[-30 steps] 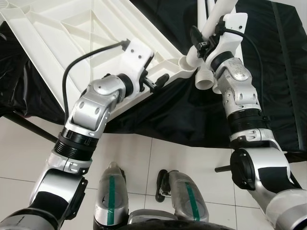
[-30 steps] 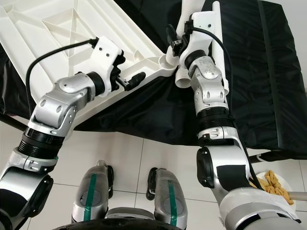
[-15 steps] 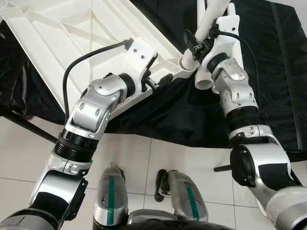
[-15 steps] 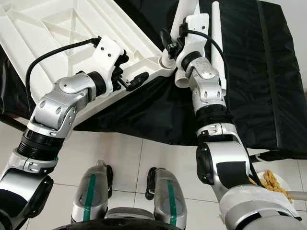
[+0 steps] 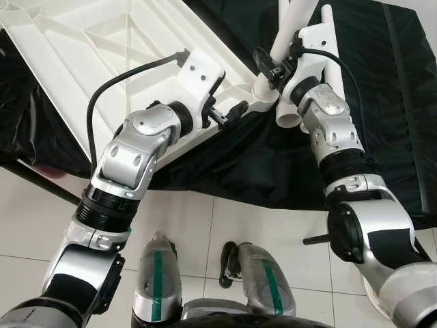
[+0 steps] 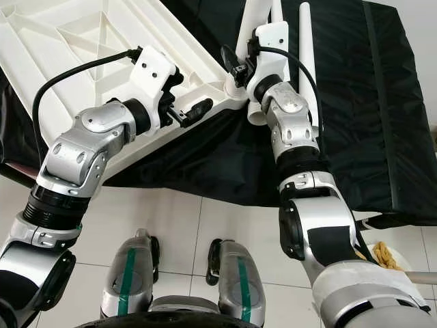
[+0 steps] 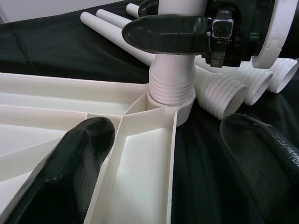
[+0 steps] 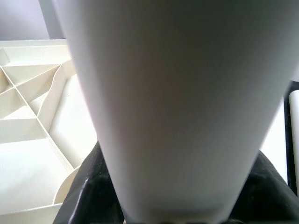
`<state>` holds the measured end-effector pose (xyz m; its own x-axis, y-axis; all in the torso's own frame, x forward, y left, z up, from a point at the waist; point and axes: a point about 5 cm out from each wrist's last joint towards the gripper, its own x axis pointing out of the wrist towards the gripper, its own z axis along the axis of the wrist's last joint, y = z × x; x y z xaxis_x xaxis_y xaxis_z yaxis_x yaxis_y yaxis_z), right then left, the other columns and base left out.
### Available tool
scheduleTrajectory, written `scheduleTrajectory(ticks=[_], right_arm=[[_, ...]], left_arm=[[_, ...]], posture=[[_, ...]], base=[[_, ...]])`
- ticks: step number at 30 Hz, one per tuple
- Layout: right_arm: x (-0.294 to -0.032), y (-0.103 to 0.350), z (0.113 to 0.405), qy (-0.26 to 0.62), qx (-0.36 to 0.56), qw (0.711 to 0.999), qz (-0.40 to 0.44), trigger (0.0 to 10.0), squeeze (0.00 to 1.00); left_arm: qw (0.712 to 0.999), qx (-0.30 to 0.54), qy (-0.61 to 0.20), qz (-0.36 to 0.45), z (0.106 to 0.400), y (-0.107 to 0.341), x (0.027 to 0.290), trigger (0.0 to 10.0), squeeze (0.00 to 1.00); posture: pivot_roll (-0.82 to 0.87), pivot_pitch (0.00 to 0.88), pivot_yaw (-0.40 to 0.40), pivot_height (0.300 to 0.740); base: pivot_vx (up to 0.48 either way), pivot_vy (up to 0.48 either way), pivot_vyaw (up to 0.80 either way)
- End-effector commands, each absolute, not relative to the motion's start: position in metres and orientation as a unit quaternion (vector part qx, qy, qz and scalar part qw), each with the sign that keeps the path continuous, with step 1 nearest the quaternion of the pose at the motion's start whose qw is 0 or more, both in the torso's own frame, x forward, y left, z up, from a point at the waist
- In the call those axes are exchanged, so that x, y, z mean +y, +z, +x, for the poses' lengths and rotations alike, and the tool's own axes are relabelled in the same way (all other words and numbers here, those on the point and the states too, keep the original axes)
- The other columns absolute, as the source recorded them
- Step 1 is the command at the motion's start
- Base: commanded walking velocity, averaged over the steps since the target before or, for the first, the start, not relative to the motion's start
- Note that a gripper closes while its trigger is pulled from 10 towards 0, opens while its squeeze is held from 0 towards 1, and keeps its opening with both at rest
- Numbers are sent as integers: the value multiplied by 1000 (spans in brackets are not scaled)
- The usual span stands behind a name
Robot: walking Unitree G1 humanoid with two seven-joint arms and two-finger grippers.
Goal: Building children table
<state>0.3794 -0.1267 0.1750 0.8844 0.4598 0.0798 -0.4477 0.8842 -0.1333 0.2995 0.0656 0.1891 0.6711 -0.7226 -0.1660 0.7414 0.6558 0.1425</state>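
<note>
1. Big white tabletop (image 5: 102,61) lies upside down, ribbed underside up, on the black-covered table (image 5: 382,116).
2. Right pincer (image 5: 273,65) is clamped round a white leg (image 5: 290,31) just above the tabletop's corner socket (image 7: 170,100); the leg's threaded end sits in that socket.
3. Left pincer (image 5: 229,116) is at the tabletop edge just beside the same corner, fingers (image 7: 70,168) spread wide, one over the ribs and the other off the edge, gripping nothing.
4. Spare legs (image 7: 224,91) lie on the black cover right behind the socket.
</note>
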Motion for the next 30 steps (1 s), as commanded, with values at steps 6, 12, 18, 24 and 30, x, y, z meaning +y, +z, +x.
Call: scheduleTrajectory(ticks=[6, 12, 18, 24, 30], right_arm=[[-127, 154, 378, 246, -2, 968, -57, 10000, 0], [-128, 155, 378, 263, -5, 963, -55, 10000, 0], [-133, 158, 383, 241, 9, 971, 1, 10000, 0], [-135, 163, 389, 230, 19, 973, 25, 10000, 0], [-137, 166, 392, 225, 23, 974, 21, 10000, 0]], left_arm=[[911, 47, -398, 102, 298, 190, 66, 10000, 0], [910, 46, -399, 104, 298, 192, 66, 10000, 0], [911, 45, -397, 104, 297, 193, 67, 10000, 0], [911, 43, -397, 104, 298, 194, 66, 10000, 0], [912, 41, -394, 103, 298, 196, 67, 10000, 0]], posture=[[161, 44, -78, 740], [165, 45, -77, 740], [166, 48, -77, 740], [168, 50, -80, 740], [171, 51, -85, 740]], base=[[0, 0, 0], [0, 0, 0], [0, 0, 0], [0, 0, 0], [0, 0, 0]])
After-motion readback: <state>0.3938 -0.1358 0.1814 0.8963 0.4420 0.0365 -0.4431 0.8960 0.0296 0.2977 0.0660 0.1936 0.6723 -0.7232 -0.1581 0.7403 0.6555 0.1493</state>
